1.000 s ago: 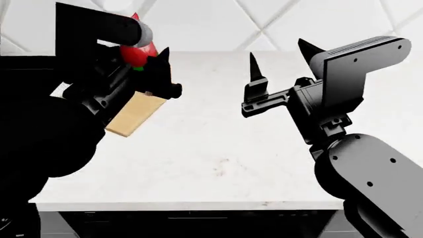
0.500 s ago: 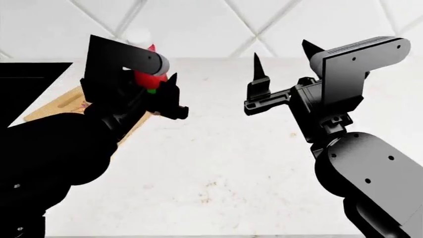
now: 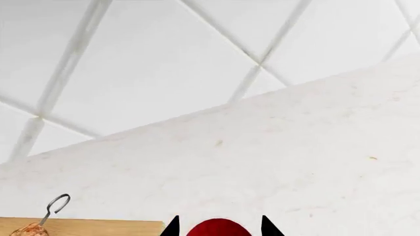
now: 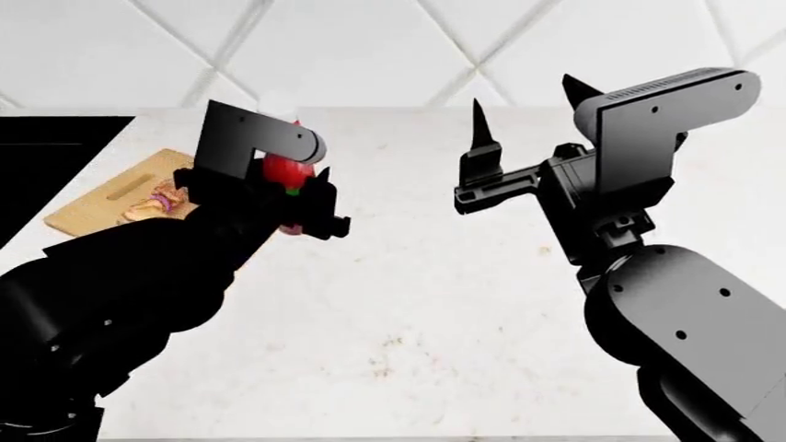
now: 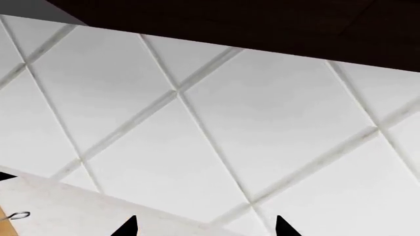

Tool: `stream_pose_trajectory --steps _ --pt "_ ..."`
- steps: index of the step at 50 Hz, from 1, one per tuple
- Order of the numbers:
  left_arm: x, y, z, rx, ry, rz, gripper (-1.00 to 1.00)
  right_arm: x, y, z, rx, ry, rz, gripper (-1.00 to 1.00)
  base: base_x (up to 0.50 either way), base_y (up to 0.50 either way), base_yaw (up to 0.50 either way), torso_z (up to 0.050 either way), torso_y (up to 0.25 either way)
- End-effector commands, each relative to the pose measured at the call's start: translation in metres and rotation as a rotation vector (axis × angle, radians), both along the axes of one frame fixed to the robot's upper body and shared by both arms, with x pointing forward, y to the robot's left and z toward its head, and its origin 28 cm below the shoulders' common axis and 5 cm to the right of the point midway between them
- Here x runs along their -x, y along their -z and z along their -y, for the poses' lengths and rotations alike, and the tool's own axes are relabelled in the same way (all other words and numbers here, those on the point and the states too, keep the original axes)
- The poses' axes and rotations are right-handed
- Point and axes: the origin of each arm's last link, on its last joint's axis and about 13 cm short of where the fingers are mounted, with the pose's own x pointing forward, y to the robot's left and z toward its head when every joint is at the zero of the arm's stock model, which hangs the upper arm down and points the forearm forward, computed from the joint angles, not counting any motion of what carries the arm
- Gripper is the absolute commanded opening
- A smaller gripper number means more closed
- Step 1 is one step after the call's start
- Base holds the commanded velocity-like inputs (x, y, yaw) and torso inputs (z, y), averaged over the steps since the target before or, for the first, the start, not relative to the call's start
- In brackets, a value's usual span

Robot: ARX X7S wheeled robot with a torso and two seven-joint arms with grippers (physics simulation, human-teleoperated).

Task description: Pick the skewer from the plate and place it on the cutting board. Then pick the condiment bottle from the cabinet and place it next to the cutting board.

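Note:
My left gripper (image 4: 298,180) is shut on the condiment bottle (image 4: 286,170), a red bottle with a green band, held above the counter just right of the cutting board (image 4: 105,201). In the left wrist view the bottle's red body (image 3: 217,228) fills the gap between the fingertips (image 3: 172,225). The skewer (image 4: 160,201) lies on the wooden board (image 3: 85,227), its looped end (image 3: 58,203) past the board's edge. My right gripper (image 4: 525,97) is open and empty, raised over the counter's middle (image 5: 204,225). The plate is out of view.
A white speckled counter (image 4: 418,304) runs to a white diamond-tiled wall (image 4: 368,46). A black surface (image 4: 50,157) lies at the counter's left end. A dark band (image 5: 262,24) runs above the tiles in the right wrist view.
My left arm has come down and slightly right with the bottle. More of the cutting board with the skewer now shows. The right arm has barely moved.

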Motion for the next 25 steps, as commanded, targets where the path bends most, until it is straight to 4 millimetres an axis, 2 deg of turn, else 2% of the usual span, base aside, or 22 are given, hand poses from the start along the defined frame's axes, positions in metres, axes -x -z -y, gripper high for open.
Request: stream_pose_trajectory --steps 1,11,25 --pt "-0.008 0.009 -0.001 0.002 -0.004 -0.042 -1.00 0.000 0.002 0.000 0.000 0.000 -0.004 1.00 0.00 0.00 0.00 0.000 0.000" --pt "-0.012 0.012 -0.004 0.000 -0.024 -0.070 -1.00 -0.001 0.003 0.000 -0.002 0.000 -0.007 1.00 0.00 0.00 0.00 0.000 0.000" --pt "-0.034 0.014 -0.015 0.007 -0.113 -0.103 -1.00 -0.001 0.004 -0.001 0.001 -0.001 -0.010 1.00 0.00 0.00 0.00 0.000 0.001"
